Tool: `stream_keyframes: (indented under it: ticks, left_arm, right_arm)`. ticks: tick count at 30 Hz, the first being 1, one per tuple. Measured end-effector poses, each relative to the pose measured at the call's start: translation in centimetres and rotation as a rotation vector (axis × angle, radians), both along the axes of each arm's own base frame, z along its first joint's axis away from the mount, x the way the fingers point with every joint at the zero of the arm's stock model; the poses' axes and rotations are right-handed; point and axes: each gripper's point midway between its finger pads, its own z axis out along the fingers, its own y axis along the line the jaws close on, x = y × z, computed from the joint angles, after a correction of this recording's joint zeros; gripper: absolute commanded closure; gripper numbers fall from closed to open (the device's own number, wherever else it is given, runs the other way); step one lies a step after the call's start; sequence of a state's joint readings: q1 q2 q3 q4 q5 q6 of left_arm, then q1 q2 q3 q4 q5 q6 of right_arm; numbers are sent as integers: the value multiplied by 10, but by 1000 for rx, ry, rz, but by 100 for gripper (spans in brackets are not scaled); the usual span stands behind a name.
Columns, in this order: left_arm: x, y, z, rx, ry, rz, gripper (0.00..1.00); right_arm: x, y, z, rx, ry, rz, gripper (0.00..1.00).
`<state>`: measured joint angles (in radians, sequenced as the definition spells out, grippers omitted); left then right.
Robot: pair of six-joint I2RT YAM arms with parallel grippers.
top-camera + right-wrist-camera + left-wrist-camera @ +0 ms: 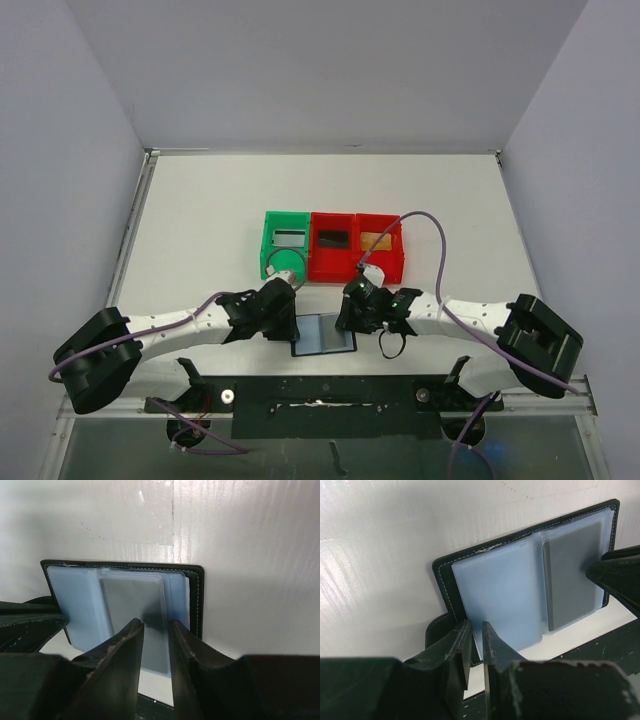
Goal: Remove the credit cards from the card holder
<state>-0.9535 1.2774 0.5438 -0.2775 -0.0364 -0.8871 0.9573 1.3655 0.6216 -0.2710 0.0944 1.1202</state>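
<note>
Glossy blue-grey card holder [500, 595] sleeve pinched by left fingers [454, 652] (right fingers [122, 652]: grip unclear).

Three small plastic bins stand in one row on the white table [200, 210], about in its middle. The green bin [269, 240] is at the left end. The middle red bin [332, 266] and the right red bin [398, 252] come after it, and the three touch each other side by side. All are open at the top. Pale grey walls [330, 70] close the table at the back, left and right. A black plate [320, 400] lies along its near edge.
</note>
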Motion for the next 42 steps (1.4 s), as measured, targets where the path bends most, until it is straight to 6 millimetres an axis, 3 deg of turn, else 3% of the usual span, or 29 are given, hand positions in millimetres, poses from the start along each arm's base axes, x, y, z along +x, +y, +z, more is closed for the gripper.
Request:
stream_keyframes:
  ticks: [3,14,27,38,42]
  left_arm:
    - [0,0,0,0,0,0,87]
    - [-1,0,0,0,3,-3,89]
    - [-2,-1,0,-3,9,-10,89]
    - [-3,-1,0,-4,11,-12,89]
    - [-3,-1,0,-4,11,-12,89]
  right_arm:
    - [0,2,2,-8,-6,17,87]
    - [-1,5,10,-15,-24,47,90]
    - [-1,17,24,66,-43,59,79]
    - [-6,22,23,115,-22,62,80]
    - [-6,23,28,130,-30,60,74]
